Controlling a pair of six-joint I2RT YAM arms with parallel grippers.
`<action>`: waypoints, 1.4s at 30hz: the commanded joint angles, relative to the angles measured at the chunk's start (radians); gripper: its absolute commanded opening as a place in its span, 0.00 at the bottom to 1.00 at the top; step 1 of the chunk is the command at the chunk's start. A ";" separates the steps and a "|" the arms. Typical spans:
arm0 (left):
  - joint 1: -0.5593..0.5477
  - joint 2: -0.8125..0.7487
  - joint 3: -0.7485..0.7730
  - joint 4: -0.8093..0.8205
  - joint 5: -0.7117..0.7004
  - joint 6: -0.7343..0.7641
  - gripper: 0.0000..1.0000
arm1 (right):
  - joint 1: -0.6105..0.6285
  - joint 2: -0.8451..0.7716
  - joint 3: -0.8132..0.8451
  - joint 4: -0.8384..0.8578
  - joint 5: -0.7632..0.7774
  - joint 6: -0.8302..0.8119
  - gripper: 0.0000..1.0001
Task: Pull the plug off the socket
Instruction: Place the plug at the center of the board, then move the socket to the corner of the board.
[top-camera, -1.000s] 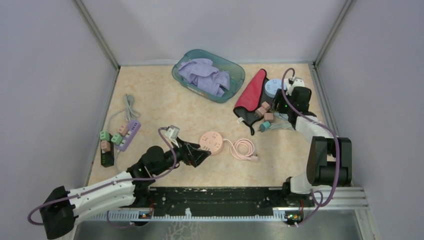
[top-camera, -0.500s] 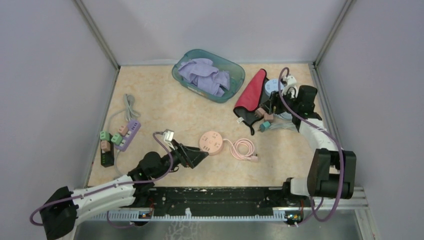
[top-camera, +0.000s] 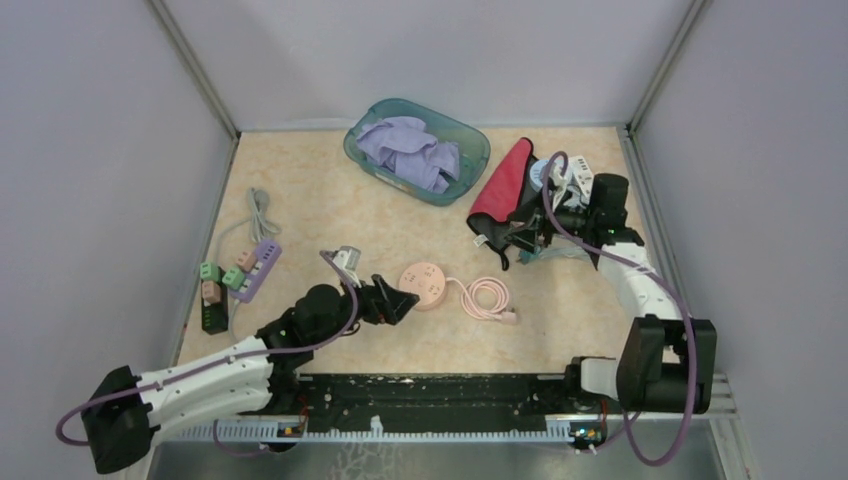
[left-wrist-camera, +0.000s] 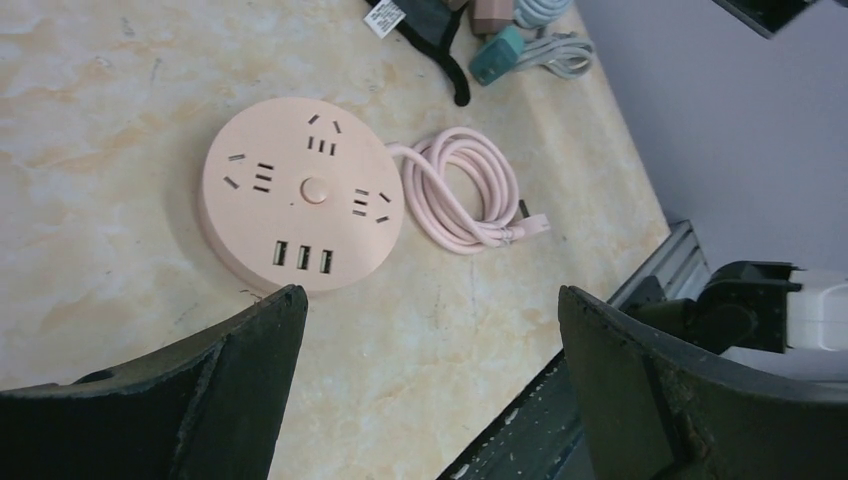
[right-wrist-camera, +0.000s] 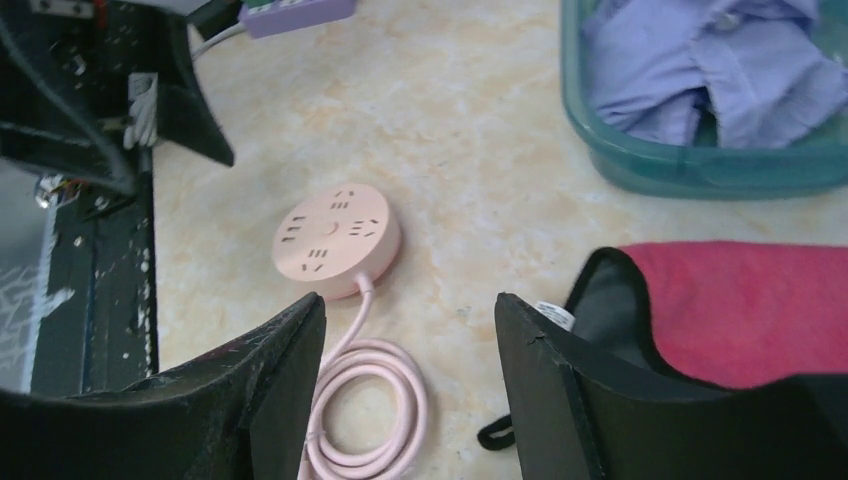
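Tabletop (top-camera: 330, 210): left end effector (left-wrist-camera: 428, 300) perhaps hovering

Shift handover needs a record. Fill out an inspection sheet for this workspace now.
Surface: beige marbled table, no spills seen.
Job's things: pink round socket, nothing plugged in; purple power strip at left, green and pink plugs against it.
Clutter: teal bin holding purple cloth; red and black cloth at right.
Grippers: left gripper open beside the pink round socket, holding nothing; right gripper open by the red and black cloth, holding nothing.
Cables: pink cable coiled beside its socket; grey cable bundled behind the strip.
Surroundings: plain grey walls.
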 joint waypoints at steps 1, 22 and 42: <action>0.004 0.032 0.065 -0.161 -0.070 0.066 1.00 | 0.087 -0.058 0.015 -0.184 -0.107 -0.316 0.66; 0.005 0.694 0.679 -0.536 0.061 0.560 1.00 | 0.244 -0.048 -0.010 -0.330 -0.016 -0.619 0.75; 0.044 1.121 1.170 -0.825 0.468 1.246 0.59 | 0.019 -0.116 -0.026 -0.045 -0.022 -0.225 0.74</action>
